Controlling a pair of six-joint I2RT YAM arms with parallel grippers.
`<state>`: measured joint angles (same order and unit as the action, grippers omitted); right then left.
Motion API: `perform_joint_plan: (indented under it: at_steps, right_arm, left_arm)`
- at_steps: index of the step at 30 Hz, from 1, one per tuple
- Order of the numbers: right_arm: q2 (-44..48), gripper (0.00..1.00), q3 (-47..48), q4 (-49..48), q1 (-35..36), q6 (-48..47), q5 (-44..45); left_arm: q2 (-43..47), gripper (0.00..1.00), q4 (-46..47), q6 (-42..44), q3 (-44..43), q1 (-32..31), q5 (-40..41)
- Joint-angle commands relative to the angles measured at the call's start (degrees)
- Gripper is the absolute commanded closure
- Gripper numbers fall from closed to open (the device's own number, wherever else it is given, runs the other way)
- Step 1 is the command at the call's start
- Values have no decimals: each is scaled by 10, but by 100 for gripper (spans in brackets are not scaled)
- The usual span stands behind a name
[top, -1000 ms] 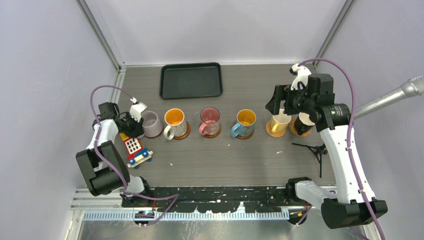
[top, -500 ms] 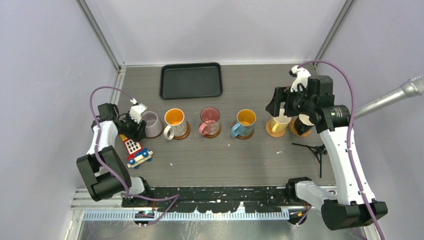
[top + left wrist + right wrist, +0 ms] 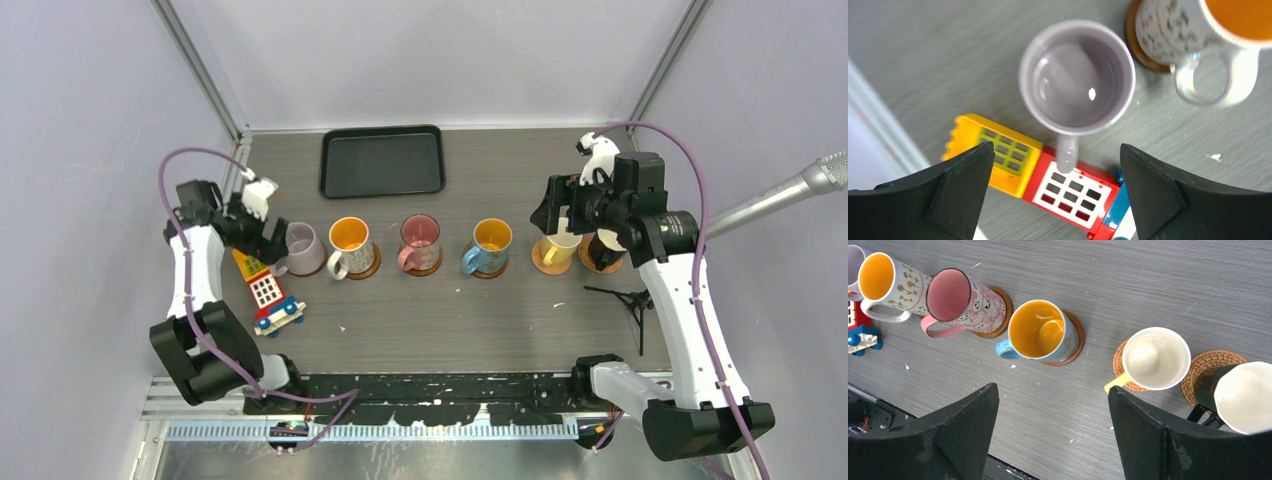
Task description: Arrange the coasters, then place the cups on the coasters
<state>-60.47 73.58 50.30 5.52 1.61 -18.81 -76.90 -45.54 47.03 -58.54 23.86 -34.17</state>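
My left pincer hangs spread wide over the lilac mug, gripping nothing. The mug stands upright on a coaster, its handle pointing at a block toy. My right pincer is spread too and empty, above the cream mug and the black mug, each on a coaster.

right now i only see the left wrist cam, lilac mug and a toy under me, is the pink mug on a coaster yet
Observer: Yes, the pink mug stands on a brown coaster.
Operator: and the far right end
Observer: The cream mug and the black mug each stand on a woven coaster.
Operator: right gripper busy
Observer: No, the right gripper hangs open above that row, holding nothing.
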Motion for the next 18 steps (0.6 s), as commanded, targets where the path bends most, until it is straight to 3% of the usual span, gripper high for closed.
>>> perform_joint_plan:
  at_steps: [1, 9, 13, 16, 18]
  right_arm:
    - [3, 15, -11, -38, 3, 5, -17]
    - [-27, 15, -21, -87, 10, 32, -20]
    - [-39, 15, -33, -127, 28, 49, 2]
    - [-52, 15, -37, -138, 45, 49, 26]
    - [-55, 15, -44, -147, 56, 47, 45]
  left_arm:
    - [-11, 0, -69, -73, -130, -25, 20]
    - [-118, 0, -210, -161, -388, -148, 156]
    - [-205, 0, -305, -212, -547, -186, 155]
    - [-244, 0, -332, -253, -592, -210, 149]
    - [-239, 0, -315, -271, -570, -230, 163]
